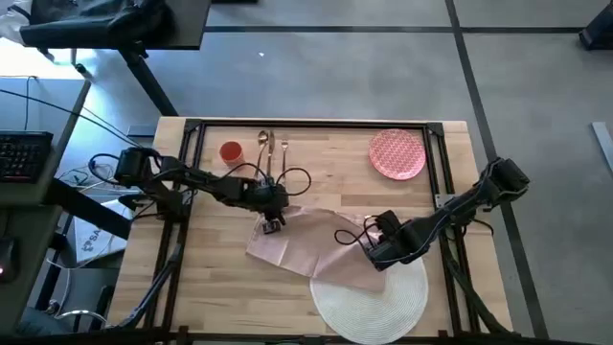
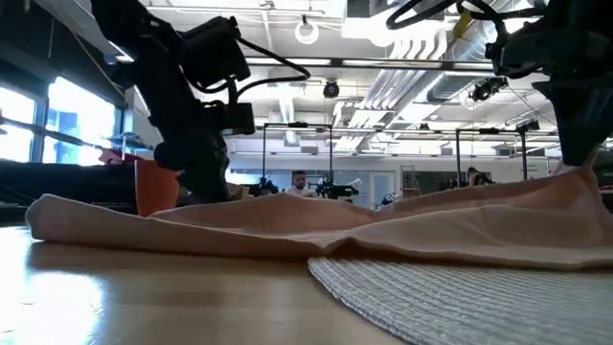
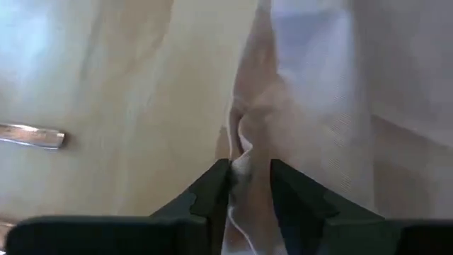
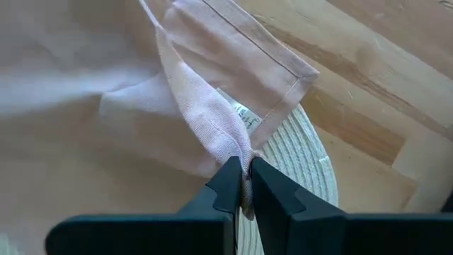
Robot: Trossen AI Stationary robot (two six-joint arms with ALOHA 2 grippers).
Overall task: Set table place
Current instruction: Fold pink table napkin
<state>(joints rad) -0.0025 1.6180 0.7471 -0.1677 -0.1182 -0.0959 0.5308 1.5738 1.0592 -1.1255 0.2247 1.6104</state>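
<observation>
The beige-pink napkin [image 1: 306, 244] lies crumpled on the middle of the table [image 1: 211, 287]. Its right part rests over the far edge of the round white placemat [image 1: 374, 302]. My left gripper [image 1: 272, 223] is partly open over the napkin's far left part, and my right gripper [image 1: 376, 256] is shut on its right part above the placemat. The pink plate [image 1: 397, 153], the gold cutlery [image 1: 271, 146] and the orange-red cup [image 1: 231, 151] stand along the far edge. My left gripper has a bunched fold of the napkin [image 3: 244, 152] between its two parted fingers, coming from above and pointing down. The cloth around it lies slack on the table. My right gripper pinches a fold of the napkin [image 4: 241, 152] near its hemmed corner with the label, between its two fingers from above. That end is raised a little [image 2: 575, 182] over the placemat [image 4: 297, 142]; the rest lies slack.
Bare wood lies at the table's near left and right of the placemat. The black frame rails [image 1: 306, 125] run along the far edge and both sides. A dark desk with a keyboard [image 1: 24, 153] stands left of the table.
</observation>
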